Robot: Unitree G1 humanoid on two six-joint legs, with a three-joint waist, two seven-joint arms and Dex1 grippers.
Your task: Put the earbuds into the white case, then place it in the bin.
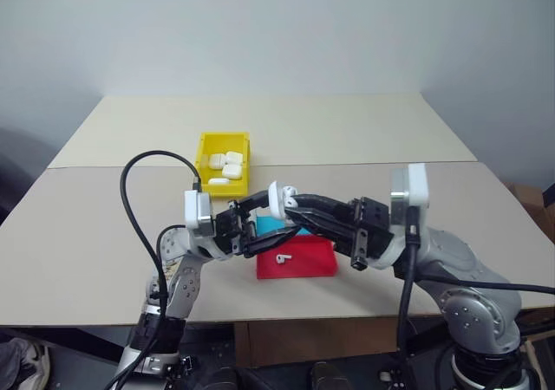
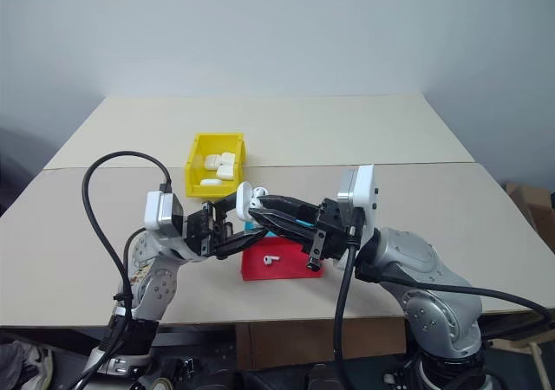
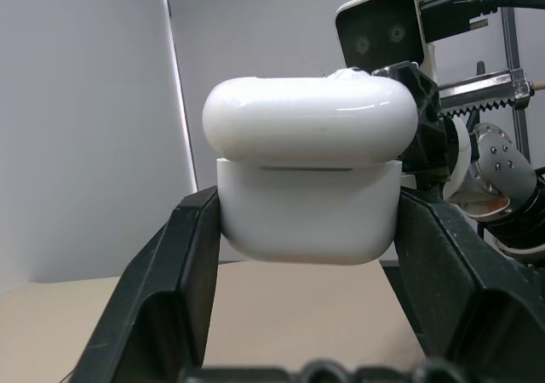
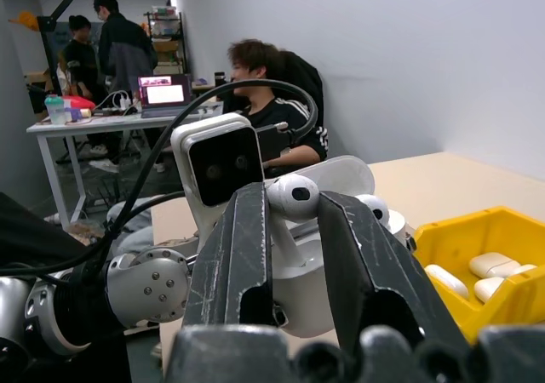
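table is tan, two panels, seam running across the middle. people sit and stand at a desk with a laptop in the background of the right wrist view.

yellow bin sits across the seam, left of centre, with several white cases already lying in it. nearer the robot is a flat red tray with a blue part at its far edge, mostly hidden behind the arms.

left gripper is raised above the tray, clamped tight on the lower half of the white case, one finger on each side. lid is swung up, clear in the right wrist view; in the left wrist view it looks nearly down, so how far open i can't tell.

right gripper comes in from the right and meets the case at its mouth. fingers are nearly closed, pinching one earbud by its stem, head sticking out above the fingertips, right at the open case.

a third earbud lies loose on the red tray, below both grippers.
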